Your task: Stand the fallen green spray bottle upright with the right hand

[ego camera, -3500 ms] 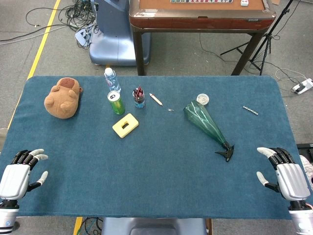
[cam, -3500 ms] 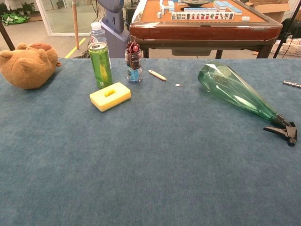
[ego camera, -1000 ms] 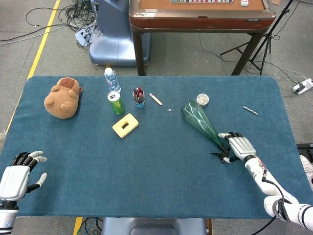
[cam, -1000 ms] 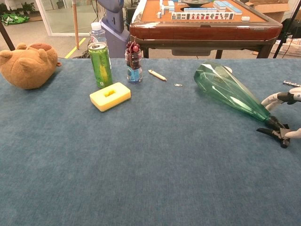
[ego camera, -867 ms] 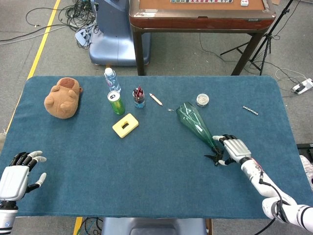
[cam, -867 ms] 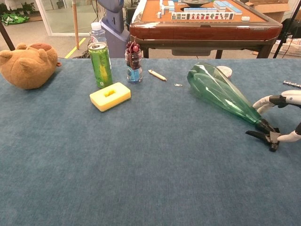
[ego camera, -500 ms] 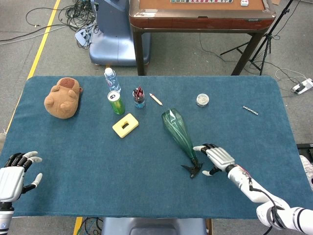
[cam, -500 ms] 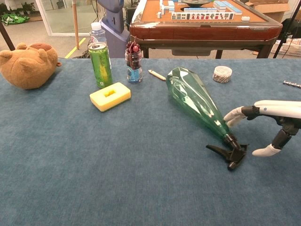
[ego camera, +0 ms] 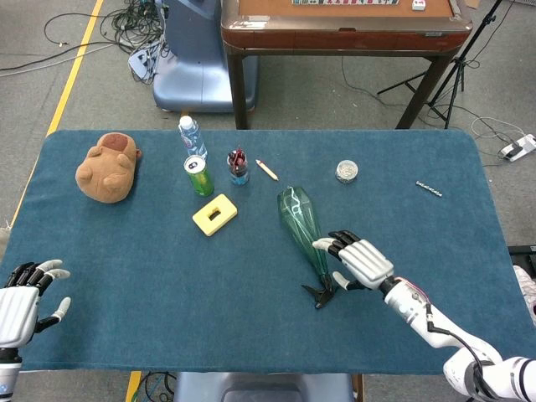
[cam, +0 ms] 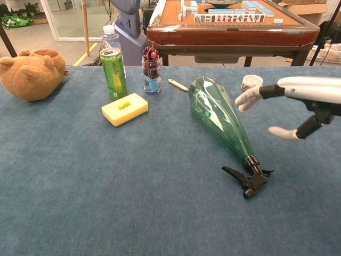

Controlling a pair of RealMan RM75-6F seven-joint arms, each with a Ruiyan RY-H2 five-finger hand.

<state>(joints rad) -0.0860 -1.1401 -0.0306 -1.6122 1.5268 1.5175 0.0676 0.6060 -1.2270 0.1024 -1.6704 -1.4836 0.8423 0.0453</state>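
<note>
One fallen green spray bottle (ego camera: 300, 224), one can (ego camera: 198, 175), right hand (ego camera: 362, 260) fingers (cam: 246, 98) spread

Grey concrete floor (ego camera: 84, 84), yellow line (ego camera: 74, 67) at left, tangled cables (ego camera: 126, 25). Brown mahjong table (ego camera: 343, 25) behind blue-felt desk (ego camera: 167, 318). Black tripod (ego camera: 456, 59) at right.

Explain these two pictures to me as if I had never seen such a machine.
A two-armed robot with human-like hands sits at a blue-covered table. One camera looks down from its head, one looks forward from its chest. The clear green cone-shaped spray bottle lies on its side. The right hand hovers open beside it, holding nothing. The left hand waits open at the table's edge. Also there: a brown plush toy, a green drink can, a yellow block.
</note>
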